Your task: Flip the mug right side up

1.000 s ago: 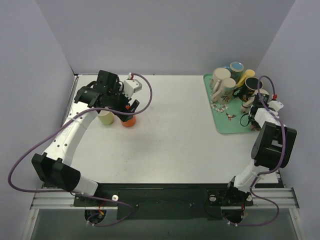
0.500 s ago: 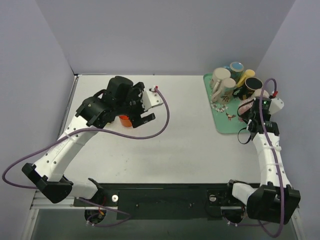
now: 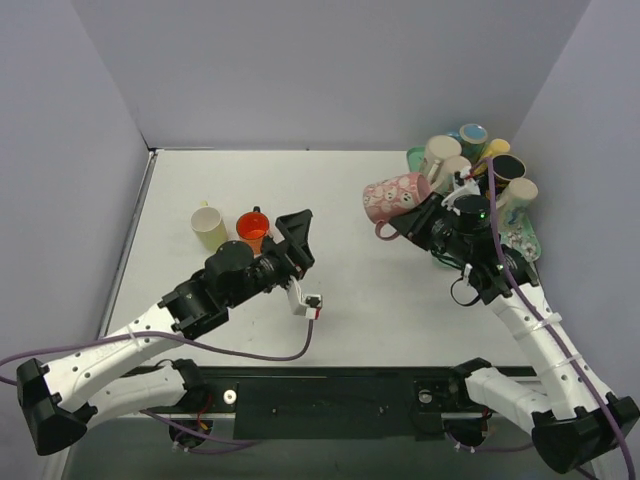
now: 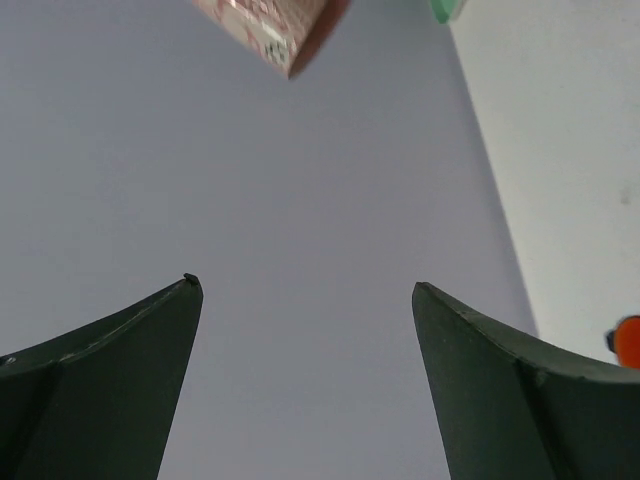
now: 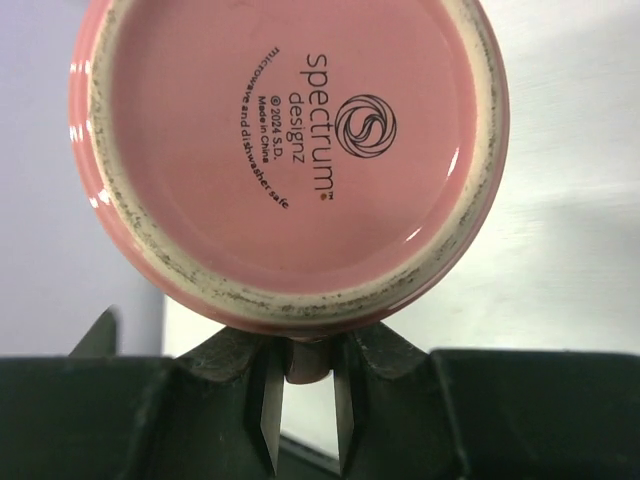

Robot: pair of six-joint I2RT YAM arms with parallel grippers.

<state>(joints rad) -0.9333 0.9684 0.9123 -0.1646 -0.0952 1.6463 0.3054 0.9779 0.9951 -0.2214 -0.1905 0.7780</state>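
Observation:
The pink patterned mug (image 3: 393, 196) is held above the table, tipped on its side, left of the green tray (image 3: 443, 252). My right gripper (image 3: 410, 220) is shut on the mug's handle. In the right wrist view the mug's pink base (image 5: 290, 150) faces the camera and the fingers (image 5: 263, 400) pinch the handle just under it. My left gripper (image 3: 299, 230) is open and empty, raised over the table's middle and pointing towards the mug. In the left wrist view its gripper (image 4: 304, 285) frames only the wall, with the mug's edge (image 4: 272, 32) at the top.
A yellow-green cup (image 3: 208, 228) and an orange cup (image 3: 253, 227) stand at the left of the table. Several mugs (image 3: 470, 160) crowd the tray at the back right. Grey walls close in on three sides.
My right gripper has lifted the pink mug off the tray and carried it left. My left arm has swung away from the two cups towards the table's middle.

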